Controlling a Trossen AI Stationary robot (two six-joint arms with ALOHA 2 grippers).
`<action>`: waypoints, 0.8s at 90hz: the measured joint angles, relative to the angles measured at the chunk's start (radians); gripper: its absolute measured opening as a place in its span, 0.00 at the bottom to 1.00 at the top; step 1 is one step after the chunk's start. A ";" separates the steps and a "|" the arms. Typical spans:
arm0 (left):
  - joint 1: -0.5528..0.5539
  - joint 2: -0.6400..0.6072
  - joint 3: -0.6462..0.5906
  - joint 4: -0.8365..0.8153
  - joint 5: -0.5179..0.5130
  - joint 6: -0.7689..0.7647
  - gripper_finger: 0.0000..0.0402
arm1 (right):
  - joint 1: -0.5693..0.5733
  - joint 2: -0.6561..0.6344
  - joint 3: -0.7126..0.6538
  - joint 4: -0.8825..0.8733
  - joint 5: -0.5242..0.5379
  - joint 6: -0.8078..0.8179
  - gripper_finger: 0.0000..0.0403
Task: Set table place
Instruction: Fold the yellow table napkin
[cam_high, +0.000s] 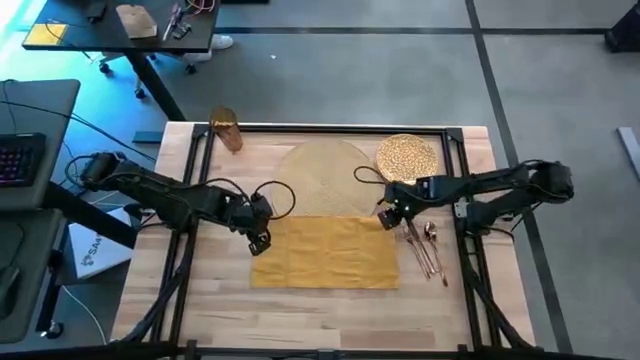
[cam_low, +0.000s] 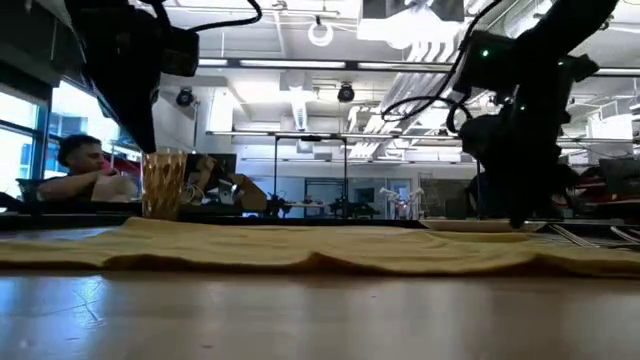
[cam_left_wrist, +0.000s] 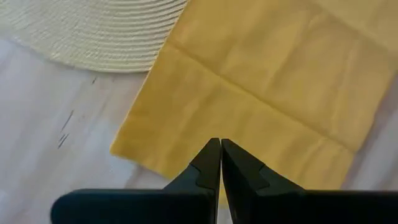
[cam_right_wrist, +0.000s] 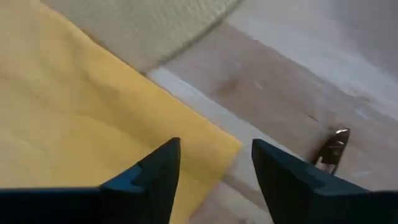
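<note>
Across the middle of the high view lies the table (cam_high: 200, 300), light wood inside a black rail frame.

Item, left of centre: left arm, reaching in from the frame's left edge. Left gripper (cam_high: 260, 240) sits at the upper left corner of the napkin; in the left wrist view its fingers (cam_left_wrist: 208, 165) are pressed together with no gap between them and nothing held, their tips over the cloth near its edge.

Item, upper left of the tabletop: amber cup (cam_high: 226, 130), upright, just inside the far rail, well apart from both grippers. In the low view it stands at the left (cam_low: 164, 184).

Item, centre: round woven placemat (cam_high: 320, 170), tan, its lower part covered by the napkin.

Item, lower centre: yellow napkin (cam_high: 325, 252), spread flat as a wide rectangle, overlapping the placemat's near edge. In the low view it runs as a low yellow band across the whole frame.

Item, upper right of centre: gold speckled plate (cam_high: 406, 155), its left edge touching or overlapping the placemat's right rim.

Item, right of centre: right arm, entering from the frame's right edge. Right gripper (cam_high: 385, 216) is at the napkin's upper right corner; in the right wrist view its fingers (cam_right_wrist: 155, 168) stand wide apart, empty, straddling that corner.

Item, right of the napkin: copper cutlery (cam_high: 428, 248), lying together on bare wood, just beside the right gripper; single pieces cannot be told apart.
</note>
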 joint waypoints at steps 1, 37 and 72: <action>0.001 0.000 0.000 0.001 0.003 0.000 0.00 | -0.003 0.006 0.000 0.005 -0.007 -0.011 0.40; 0.016 0.000 0.000 0.137 0.005 0.021 0.00 | 0.003 0.097 0.046 0.052 -0.181 -0.194 0.03; 0.168 0.063 0.001 0.534 -0.042 0.204 0.01 | 0.058 0.135 0.337 0.020 -0.141 -0.240 0.00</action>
